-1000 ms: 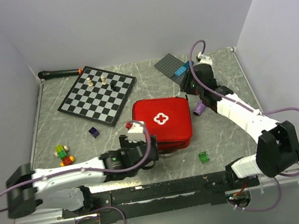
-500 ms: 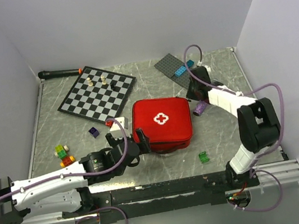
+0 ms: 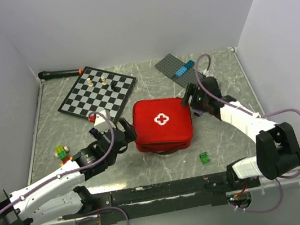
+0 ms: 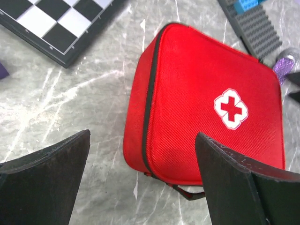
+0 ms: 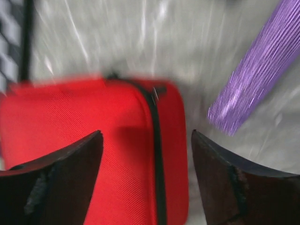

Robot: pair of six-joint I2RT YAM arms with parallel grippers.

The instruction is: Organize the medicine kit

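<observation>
The medicine kit (image 3: 163, 124) is a red zip case with a white cross. It lies zipped shut in the middle of the table. My left gripper (image 3: 126, 133) hovers open by its left edge. In the left wrist view the medicine kit (image 4: 206, 108) lies ahead, its near corner between the wide-apart fingers of the left gripper (image 4: 142, 140), which holds nothing. My right gripper (image 3: 192, 101) is at the kit's far right corner. It is open in the blurred right wrist view, where the right gripper (image 5: 146, 136) straddles the zip edge of the medicine kit (image 5: 93, 140) with nothing held.
A purple ribbed cylinder (image 5: 255, 84) lies just right of the kit. A chessboard (image 3: 97, 95) with a few pieces is at the back left, a black rod (image 3: 59, 73) behind it. A grey baseplate (image 3: 171, 66) with blue bricks is at the back. A green brick (image 3: 204, 158) and coloured bricks (image 3: 62, 154) lie near the front.
My left gripper has slid from the kit's near left corner to its left edge, staying open. My right gripper has swung toward the kit's far right corner and opened.
</observation>
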